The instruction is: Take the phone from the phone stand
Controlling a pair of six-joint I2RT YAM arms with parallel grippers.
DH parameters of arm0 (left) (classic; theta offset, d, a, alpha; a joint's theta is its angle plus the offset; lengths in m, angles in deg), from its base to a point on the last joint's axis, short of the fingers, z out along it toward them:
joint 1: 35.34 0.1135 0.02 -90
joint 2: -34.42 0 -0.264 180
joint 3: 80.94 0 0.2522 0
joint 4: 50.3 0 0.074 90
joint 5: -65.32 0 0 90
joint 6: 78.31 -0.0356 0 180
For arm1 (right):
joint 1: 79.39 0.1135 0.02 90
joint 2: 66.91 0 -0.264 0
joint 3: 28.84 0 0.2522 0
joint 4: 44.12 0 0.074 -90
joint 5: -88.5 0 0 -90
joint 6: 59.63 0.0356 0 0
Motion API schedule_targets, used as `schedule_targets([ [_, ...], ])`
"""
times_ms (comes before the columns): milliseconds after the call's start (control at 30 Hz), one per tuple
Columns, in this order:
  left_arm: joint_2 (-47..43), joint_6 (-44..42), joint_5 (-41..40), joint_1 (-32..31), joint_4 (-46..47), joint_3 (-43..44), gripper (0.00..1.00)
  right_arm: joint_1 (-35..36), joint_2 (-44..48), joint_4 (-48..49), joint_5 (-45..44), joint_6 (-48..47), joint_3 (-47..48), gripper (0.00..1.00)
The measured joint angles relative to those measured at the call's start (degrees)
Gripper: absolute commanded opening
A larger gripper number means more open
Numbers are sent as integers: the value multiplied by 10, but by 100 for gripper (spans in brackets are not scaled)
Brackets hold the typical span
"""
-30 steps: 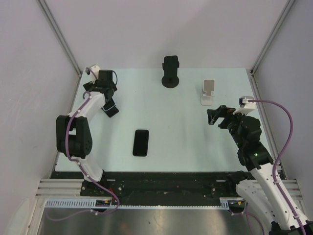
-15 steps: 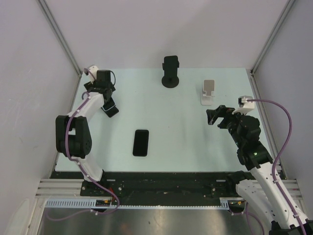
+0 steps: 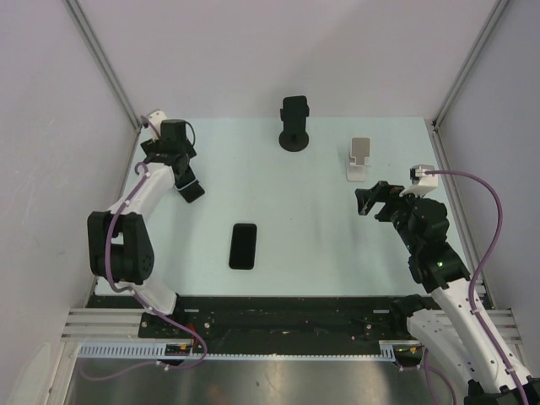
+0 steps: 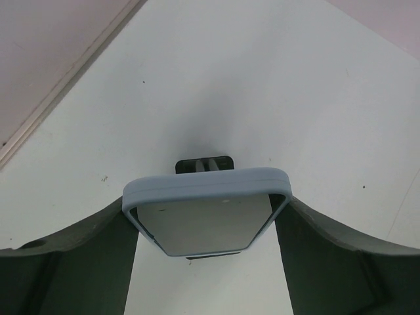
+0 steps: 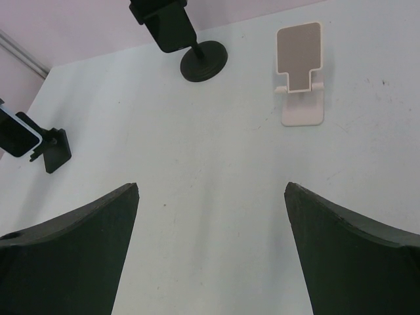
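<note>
A phone [image 4: 205, 220] in a blue-grey case sits between the fingers of my left gripper [image 4: 207, 220]. Both fingers press on the sides of the case. The small black stand [image 4: 205, 164] shows just behind and under the phone. In the top view the left gripper [image 3: 187, 179] is at this phone [image 3: 193, 191] at the table's far left. In the right wrist view the phone [image 5: 14, 134] leans on the stand [image 5: 56, 152] at the left edge. My right gripper [image 3: 365, 201] is open and empty above bare table, as the right wrist view [image 5: 210, 190] shows.
A black phone [image 3: 243, 245] lies flat near the table's middle front. A black round-base stand [image 3: 294, 137] stands at the back centre. A white stand [image 3: 360, 162] is at the back right. Walls close in the left, back and right.
The left arm's wrist has shifted slightly left and back while the gripper stays at the phone; its elbow has swung left. The right arm has barely moved.
</note>
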Motion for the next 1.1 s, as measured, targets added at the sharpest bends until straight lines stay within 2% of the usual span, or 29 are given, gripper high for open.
schedule_targets([
  [300,-58,-35,22,-7,-3,0,3,0,0,0,2,0,0,98],
  [400,-84,-55,29,-24,-8,-2,0,0,0,0,2,0,0,98],
  [700,-162,-80,91,-105,-40,-18,0,0,2,0,4,0,0,98],
  [1100,-176,-69,204,-235,-138,-32,0,0,5,0,3,0,0,98],
])
